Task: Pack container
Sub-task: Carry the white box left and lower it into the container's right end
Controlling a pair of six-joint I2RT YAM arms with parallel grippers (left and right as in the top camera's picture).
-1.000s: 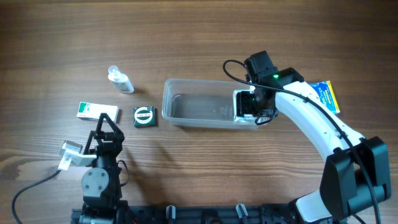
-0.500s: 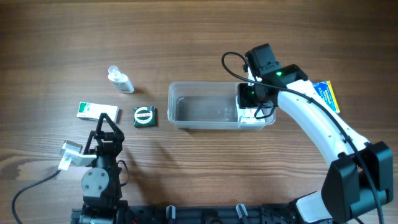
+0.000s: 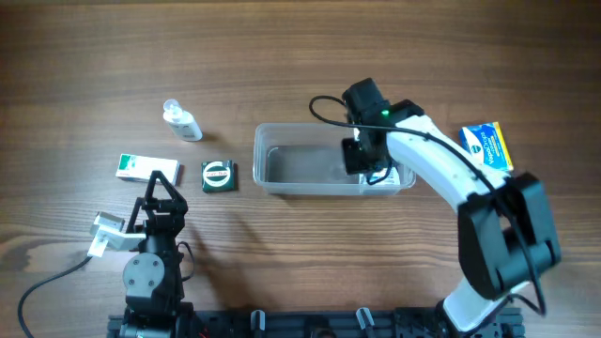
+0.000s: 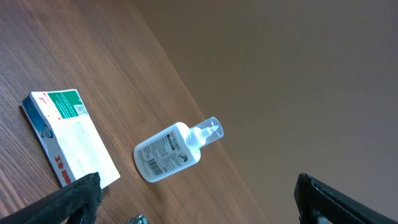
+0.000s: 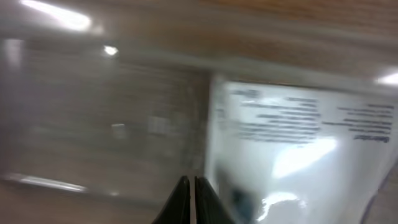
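Note:
The container (image 3: 282, 165) is a clear tub in the middle of the table. At its right end lies a white box (image 3: 394, 177), which the right wrist view shows blurred (image 5: 298, 143) beside the tub's see-through floor (image 5: 93, 118). My right gripper (image 3: 361, 156) hangs over the tub's right half. Its fingers (image 5: 189, 198) are shut with nothing between them. Near the front left edge, my left gripper (image 3: 157, 184) stands wide open and empty (image 4: 199, 211), pointing at the loose items.
On the table's left side lie a small white bottle (image 3: 181, 121) (image 4: 177, 149), a green-and-white box (image 3: 146, 167) (image 4: 68, 137) and a dark green square pack (image 3: 219, 176). A blue-and-yellow box (image 3: 486, 145) lies right of the tub.
My right gripper closed from open to shut and moved left over the tub, away from the white box now lying at its right end. The tub slid slightly right. The left arm stayed still.

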